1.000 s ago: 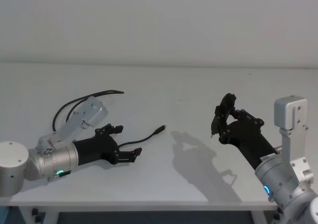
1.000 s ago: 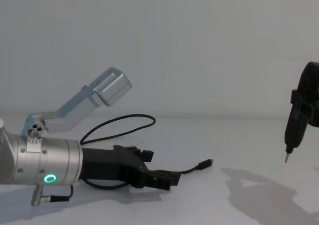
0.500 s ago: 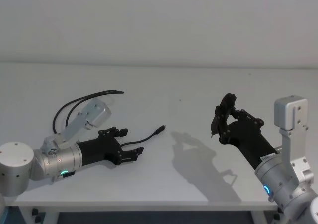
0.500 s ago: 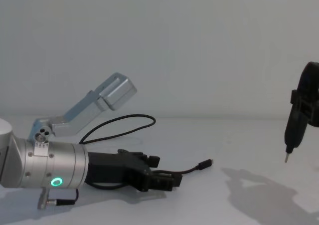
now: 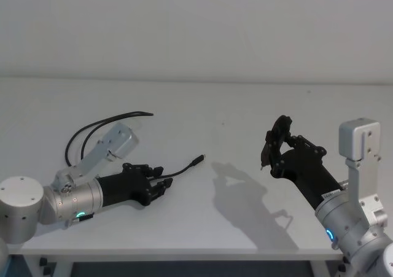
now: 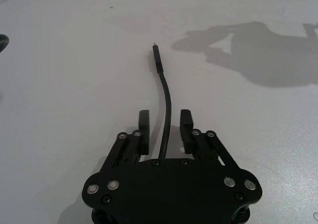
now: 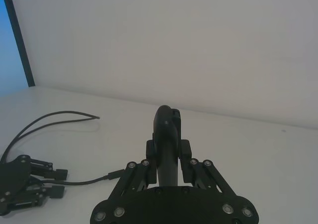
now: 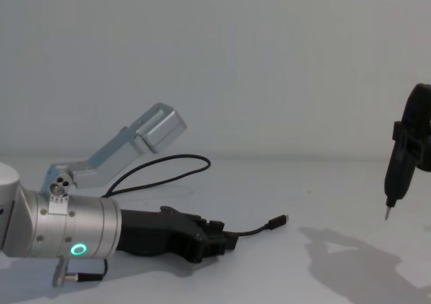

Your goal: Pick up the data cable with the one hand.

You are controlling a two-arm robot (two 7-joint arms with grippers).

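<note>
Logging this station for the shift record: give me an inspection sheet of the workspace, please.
surface: white table, with the right arm's shadow on it.
job's things: data cable on the table, running between the left gripper's fingers, plug end ahead of them.
clutter: nothing seen.
grippers: left gripper low at the table, open, a finger on either side of the cable with gaps; right gripper raised at the right, shut on a pen-like tool.
cables: the data cable's far part loops behind the left arm.
surroundings: plain white wall.
</note>
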